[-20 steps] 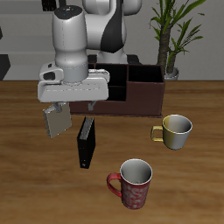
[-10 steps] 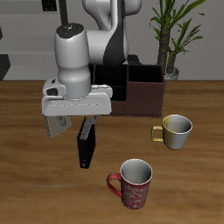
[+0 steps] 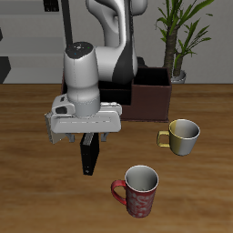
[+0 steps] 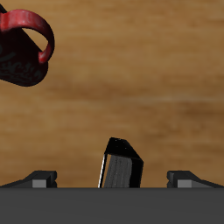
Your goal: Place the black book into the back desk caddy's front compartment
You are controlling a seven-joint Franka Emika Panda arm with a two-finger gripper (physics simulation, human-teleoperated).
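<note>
The black book [image 3: 89, 157] stands upright on its edge on the wooden table, in front of the arm. My gripper [image 3: 89, 137] hangs right over its top edge. In the wrist view the book [image 4: 120, 164] sits between the two fingertips [image 4: 39, 178], which stand wide apart, so my gripper [image 4: 112, 179] is open and not touching it. The back desk caddy [image 3: 153, 100], a dark reddish-brown box, stands farther back, partly hidden by the arm; its compartments do not show clearly.
A red patterned mug [image 3: 138, 191] stands near the table's front edge, also seen as the red mug [image 4: 22, 51]. An olive-yellow mug [image 3: 182, 136] sits beside the caddy's front. A potted plant [image 3: 178, 36] rises behind the caddy.
The arm has swung toward the black book and come lower, so the gripper now hangs over the book's top. The book and mugs have not moved.
</note>
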